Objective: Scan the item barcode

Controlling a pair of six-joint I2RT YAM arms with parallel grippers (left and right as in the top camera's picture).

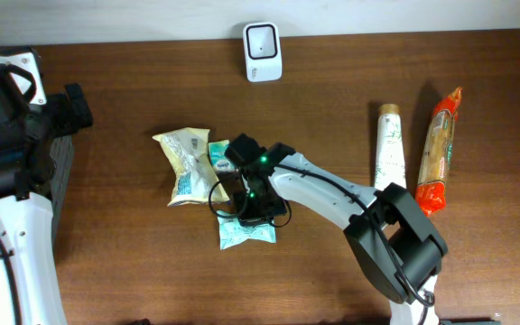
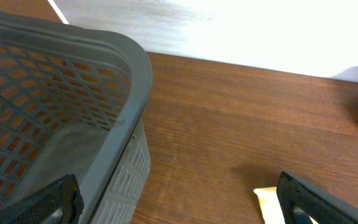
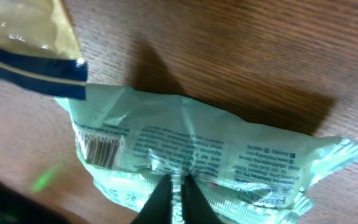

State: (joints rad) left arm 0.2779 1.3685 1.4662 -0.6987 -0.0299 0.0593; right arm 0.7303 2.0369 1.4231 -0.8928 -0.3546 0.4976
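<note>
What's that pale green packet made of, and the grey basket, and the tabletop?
The pale green packet looks like thin plastic film: glossy, crinkled, crimped at its end. The grey basket seems to be moulded plastic: matt, with a lattice of holes. The table shows brown wood grain, perhaps veneer or laminate.

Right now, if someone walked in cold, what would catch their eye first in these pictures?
First, the right gripper pinching a pale green packet in the middle of the table, with the packet's barcode showing to the wrist camera. Next comes the white scanner at the far edge. Last is the grey basket off to the left.
</note>
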